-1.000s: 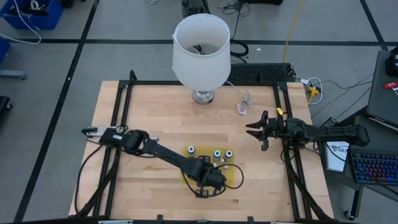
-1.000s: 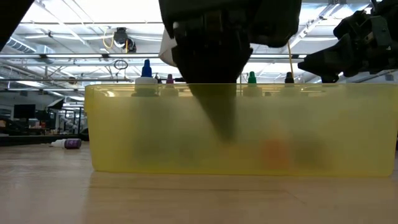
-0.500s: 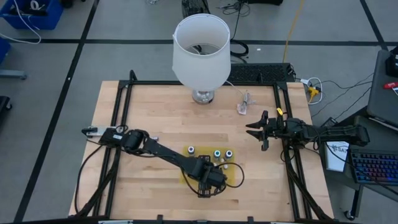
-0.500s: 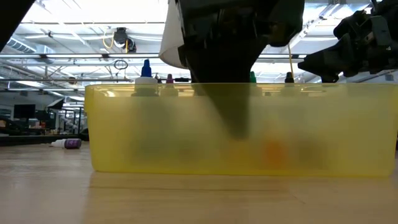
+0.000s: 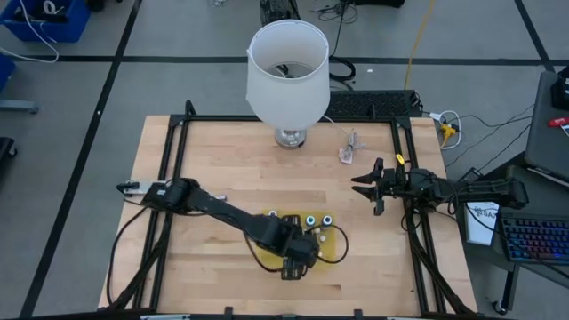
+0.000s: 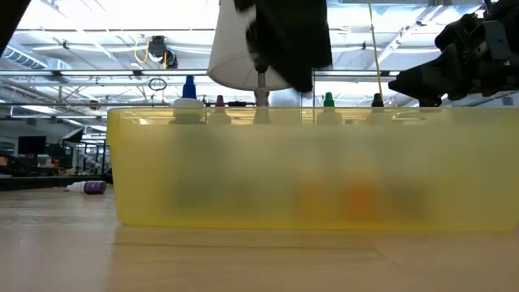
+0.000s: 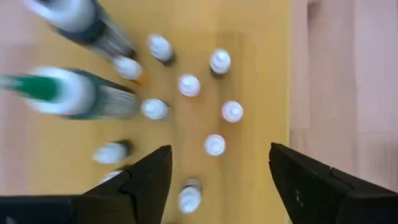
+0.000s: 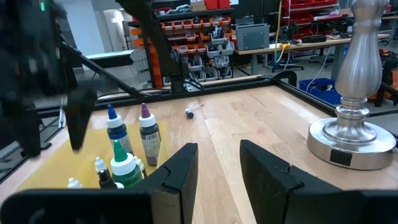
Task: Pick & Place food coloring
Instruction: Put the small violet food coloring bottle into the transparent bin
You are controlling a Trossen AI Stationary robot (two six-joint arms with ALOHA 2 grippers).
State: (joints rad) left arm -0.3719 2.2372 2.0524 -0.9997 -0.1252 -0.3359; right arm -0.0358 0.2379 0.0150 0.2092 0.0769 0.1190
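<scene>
The food coloring shows in the left wrist view as several tiny white-capped bottles (image 7: 214, 144) standing upright on the floor of a yellow tray (image 7: 261, 37). Taller bottles (image 7: 68, 93) stand along the tray's far side (image 5: 310, 220). My left gripper (image 7: 219, 149) hangs open over the tray (image 5: 336, 253), its fingers above the rim (image 6: 284, 49) and nothing between them. My right gripper (image 5: 369, 187) waits open near the table's right edge, above the wood.
A white-shaded lamp (image 5: 286, 76) stands at the table's far middle on a metal base (image 8: 354, 137). A small clear item (image 5: 347, 151) lies to the right of the base. A little purple bottle (image 6: 91, 187) lies on the wood left of the tray. Black rails frame the table.
My left gripper has risen out of the yellow tray: a second ago its fingers reached down behind the tray's near wall, and now they hang above the rim. It has barely moved sideways. The right arm has kept still.
</scene>
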